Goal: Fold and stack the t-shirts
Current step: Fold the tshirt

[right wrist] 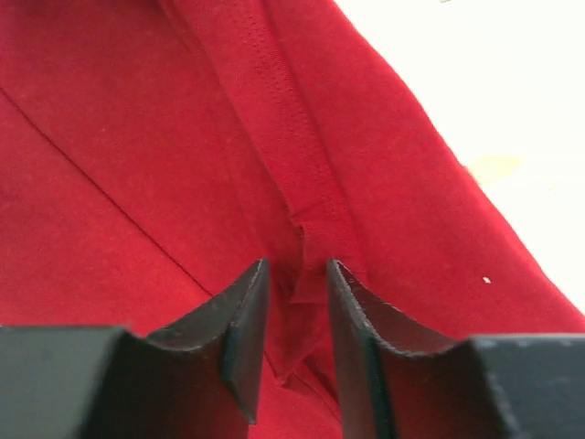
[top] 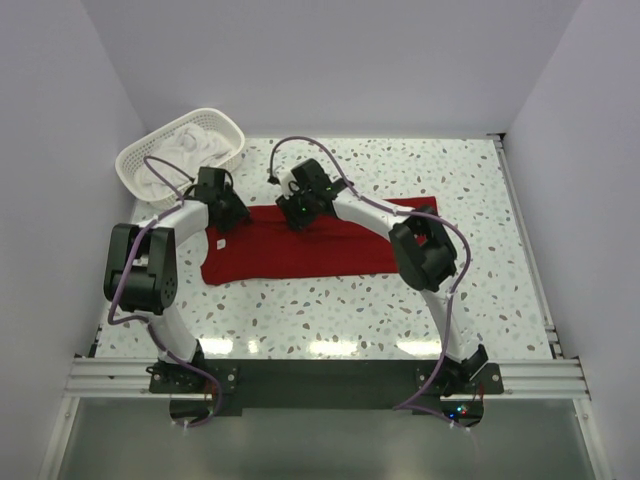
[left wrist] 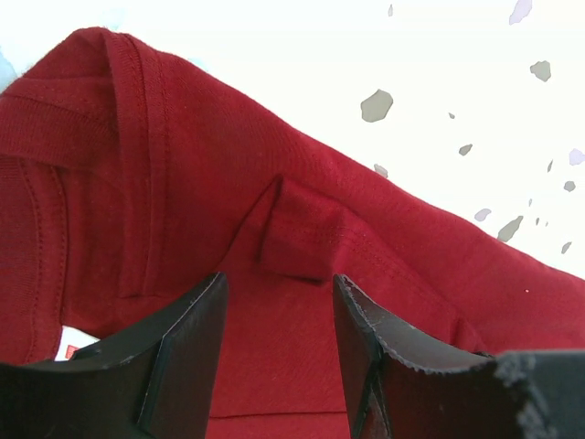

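Your left gripper and right gripper both hover over the red t-shirt's far edge, jaws parted.

walls: plain pale grey | table: white speckled terrazzo | light: bright

Bright even light from above is washing the table w/ glare strips near the front edge; wrist views are overexposing the tabletop, fingers looking soft, blurred.
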